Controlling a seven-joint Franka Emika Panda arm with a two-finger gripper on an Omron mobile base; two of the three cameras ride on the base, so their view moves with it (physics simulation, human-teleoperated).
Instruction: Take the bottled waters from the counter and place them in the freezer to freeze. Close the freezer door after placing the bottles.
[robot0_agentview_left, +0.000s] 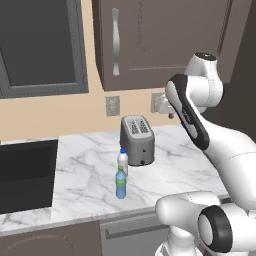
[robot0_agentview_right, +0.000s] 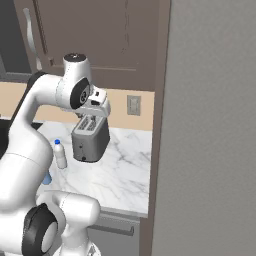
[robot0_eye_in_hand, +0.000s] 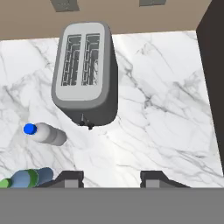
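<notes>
White bottle (robot0_agentview_left: 122, 160) (blue cap), blue bottle (robot0_agentview_left: 120, 183) upright.

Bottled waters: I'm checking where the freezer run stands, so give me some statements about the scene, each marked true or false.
1. Both bottled waters stand upright on the counter. True: the white bottle and the blue bottle stand there.
2. The pincer is shut on the white bottle. False: it is open, holding nothing, above the counter.
3. The toaster stands behind the bottles, nearer the wall. True.
4. The blue bottle lies in the sink. False: it stands on the marble to the right of the sink.
5. The white bottle has a green cap. False: its cap is blue.
</notes>
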